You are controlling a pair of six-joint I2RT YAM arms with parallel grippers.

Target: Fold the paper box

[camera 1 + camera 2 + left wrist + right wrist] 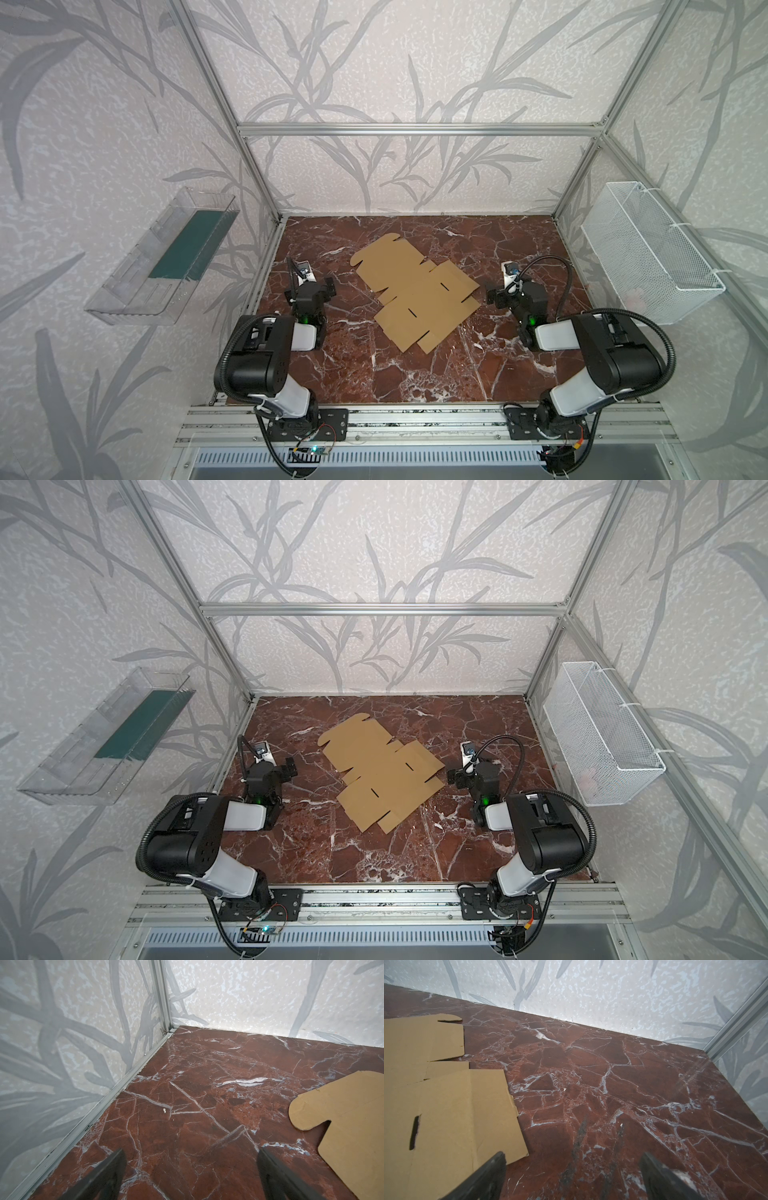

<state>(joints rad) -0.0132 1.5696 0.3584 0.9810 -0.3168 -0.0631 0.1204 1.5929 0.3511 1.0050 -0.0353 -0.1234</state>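
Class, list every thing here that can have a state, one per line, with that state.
paper box, flat, unfolded, lying on the table.
left gripper, open, empty, clear of the box.
right gripper, open, empty, beside the box's edge.
clear bin, wall-hung, holding a dark green sheet.
wire basket, wall-hung, contents unclear.

Most of the paper box [446, 1105] beyond each wrist view's edge

red marble tabletop [415, 374]; clear bin [133, 274] hung left; white mesh basket [648, 257] hung right
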